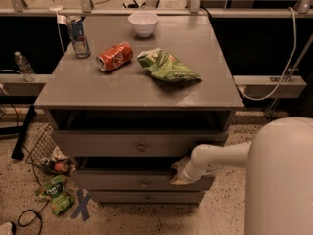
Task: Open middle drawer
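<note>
The grey cabinet has three drawers. The middle drawer is the narrow grey front with a tiny round knob; it stands a little out from the cabinet, with a dark gap above it. My gripper is at the right part of this drawer's top edge, reaching in from my white arm on the right. The taller top drawer with the bigger knob is also pulled out. The lowest drawer sits further back.
On the cabinet top stand a blue can, a lying red can, a green chip bag and a white bowl. Trash, a wire basket and cables lie on the floor at the left. My white body fills the lower right.
</note>
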`<state>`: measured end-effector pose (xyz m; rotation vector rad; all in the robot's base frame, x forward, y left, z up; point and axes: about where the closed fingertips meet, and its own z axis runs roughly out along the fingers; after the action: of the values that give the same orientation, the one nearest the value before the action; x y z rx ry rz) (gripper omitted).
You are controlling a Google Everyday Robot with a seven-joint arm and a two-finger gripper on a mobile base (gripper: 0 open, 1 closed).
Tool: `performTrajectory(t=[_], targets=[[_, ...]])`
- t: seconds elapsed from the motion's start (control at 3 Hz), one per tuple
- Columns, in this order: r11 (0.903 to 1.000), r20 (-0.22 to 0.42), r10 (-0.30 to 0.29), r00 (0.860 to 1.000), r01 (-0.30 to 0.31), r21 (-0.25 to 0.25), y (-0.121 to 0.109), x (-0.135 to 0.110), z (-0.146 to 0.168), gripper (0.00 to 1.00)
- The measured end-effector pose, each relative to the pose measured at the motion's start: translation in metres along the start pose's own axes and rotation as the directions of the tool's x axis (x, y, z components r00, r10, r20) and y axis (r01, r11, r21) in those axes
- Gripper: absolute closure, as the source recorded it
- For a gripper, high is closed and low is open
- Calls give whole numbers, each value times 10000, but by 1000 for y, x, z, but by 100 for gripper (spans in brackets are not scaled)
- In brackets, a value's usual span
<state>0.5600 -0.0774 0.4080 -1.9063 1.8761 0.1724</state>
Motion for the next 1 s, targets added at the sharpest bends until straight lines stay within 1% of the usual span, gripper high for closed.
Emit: performTrajectory(t=[0.33,0.67,1.0], targets=[[10000,0,0,10000,0,0,0,0,0,100],[9983,369,-2,9993,23,-579,38,2,-10,100],[9983,369,-2,9993,24,-580,38,2,-10,100]])
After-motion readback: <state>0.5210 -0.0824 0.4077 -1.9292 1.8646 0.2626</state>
